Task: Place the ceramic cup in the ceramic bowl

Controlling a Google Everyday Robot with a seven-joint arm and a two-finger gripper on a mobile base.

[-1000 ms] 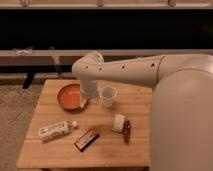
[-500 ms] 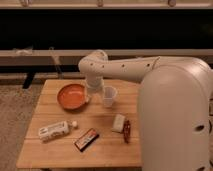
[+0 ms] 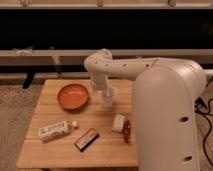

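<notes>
The ceramic cup is a small white handleless cup standing upright on the wooden table, just right of the ceramic bowl. The bowl is shallow, orange-brown and glossy inside, and it holds nothing. My gripper hangs down from the white arm right at the cup's left rim, between cup and bowl. The arm's wrist is just above the gripper.
A white bottle with a label lies on its side at the front left. A dark snack bar lies at the front middle. A small white packet and a reddish item lie right of it. My large white arm body covers the table's right side.
The arm has swung right and come lower, bringing the gripper from over the bowl's right edge to the cup's left rim. The cup and bowl have not moved.
</notes>
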